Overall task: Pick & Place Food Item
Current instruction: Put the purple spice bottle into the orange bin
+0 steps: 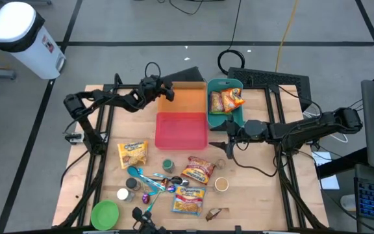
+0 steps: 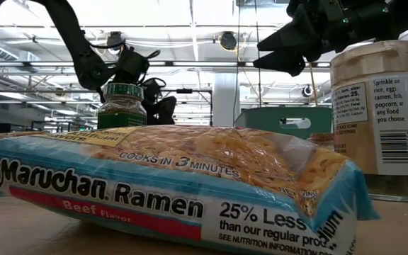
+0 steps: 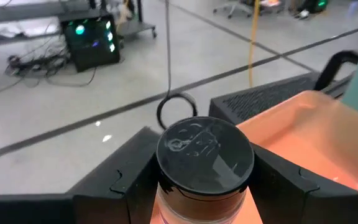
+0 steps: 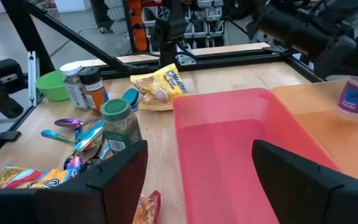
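**Ana:** From above, where is the left gripper?

**Ben:** At about eleven o'clock on the table, over the orange tray. It is pinching a small jar. The right gripper waits near three o'clock, beside the red tray.

**Ana:** How many trays?

**Ben:** Three: orange, red, and a teal bin holding two snack bags.

**Ana:** And from table height?

**Ben:** A big ramen pack fills the front. I count two jars there: a green-lid jar behind it and a tall spice jar at three o'clock.

**Ana:** The left wrist picture?

**Ben:** One jar with a black lid, squeezed between the two dark fingers. The orange tray sits right next to it.

**Ana:** How should it do this bit well?

**Ben:** I think it should go down slowly, keep the jar standing straight, and let go only when it touches the tray.

**Ana:** The right wrist picture?

**Ben:** Its fingers are spread wide, holding nothing. I see one green bowl and three jars near ten o'clock.
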Controlling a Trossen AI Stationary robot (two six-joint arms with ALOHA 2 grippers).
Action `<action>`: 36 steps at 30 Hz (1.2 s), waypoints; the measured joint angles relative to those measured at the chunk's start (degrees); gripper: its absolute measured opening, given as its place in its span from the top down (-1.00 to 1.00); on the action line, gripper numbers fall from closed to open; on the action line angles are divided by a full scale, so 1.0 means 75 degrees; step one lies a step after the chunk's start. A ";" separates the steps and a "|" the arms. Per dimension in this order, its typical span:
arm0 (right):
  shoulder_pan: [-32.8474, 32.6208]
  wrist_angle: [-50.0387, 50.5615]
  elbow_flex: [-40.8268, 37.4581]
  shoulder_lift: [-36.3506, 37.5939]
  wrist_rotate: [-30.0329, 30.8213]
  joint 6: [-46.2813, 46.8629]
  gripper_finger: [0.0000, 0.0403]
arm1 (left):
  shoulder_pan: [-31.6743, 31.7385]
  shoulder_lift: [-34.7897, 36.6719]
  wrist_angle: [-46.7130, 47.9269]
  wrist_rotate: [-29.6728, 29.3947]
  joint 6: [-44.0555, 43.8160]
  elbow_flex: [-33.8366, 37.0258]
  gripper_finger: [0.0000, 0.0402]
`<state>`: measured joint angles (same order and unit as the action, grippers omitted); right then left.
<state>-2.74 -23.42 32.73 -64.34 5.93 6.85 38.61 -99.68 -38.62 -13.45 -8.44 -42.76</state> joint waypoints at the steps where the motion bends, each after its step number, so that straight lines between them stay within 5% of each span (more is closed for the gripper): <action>1: 0.0000 0.0001 0.0000 0.0000 0.0000 0.0003 -0.38 | 0.0009 -0.0003 0.0098 -0.0062 -0.0085 0.0000 -0.10; 22: 0.0000 0.0008 0.0000 0.0000 -0.0003 0.0000 -0.38 | -0.0066 0.0003 0.0735 -0.0510 -0.0299 -0.0009 -0.15; 36: 0.0000 0.0013 0.0000 0.0000 -0.0006 0.0000 -0.38 | -0.0349 0.0169 0.0739 -0.0995 0.0245 0.0003 -0.64</action>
<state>-2.74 -23.32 32.73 -64.34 5.89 6.85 35.99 -98.41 -33.07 -20.91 -6.60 -42.74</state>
